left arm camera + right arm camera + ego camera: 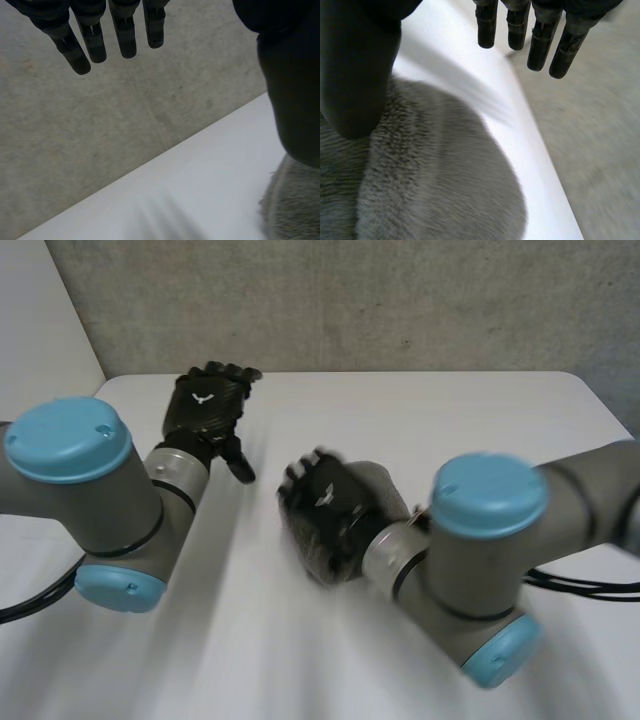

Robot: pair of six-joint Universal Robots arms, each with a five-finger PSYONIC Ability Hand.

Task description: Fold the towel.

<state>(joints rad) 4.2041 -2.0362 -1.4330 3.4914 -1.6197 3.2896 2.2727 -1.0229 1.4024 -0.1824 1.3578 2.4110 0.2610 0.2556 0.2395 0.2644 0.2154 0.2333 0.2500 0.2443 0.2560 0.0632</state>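
The grey fluffy towel point(435, 185) lies on the white table point(420, 410) in a rounded, bunched heap. My right hand point(322, 512) hovers over it near the table's middle; its fingers point(540, 40) are straight and its thumb point(355, 75) stands apart, so it is open and holds nothing. A bit of the towel point(385, 488) shows just beside that hand. My left hand point(205, 402) is over the far left of the table, open, with straight fingers point(95, 40) pointing at the wall. An edge of the towel point(292, 205) lies beside its thumb point(292, 85).
A grey concrete wall point(350, 300) runs behind the table's far edge. The table's rounded edge point(535, 150) passes well away from the towel, with the grey wall point(600, 140) beyond it. Both grey arms point(480, 560) reach in over the near part of the table.
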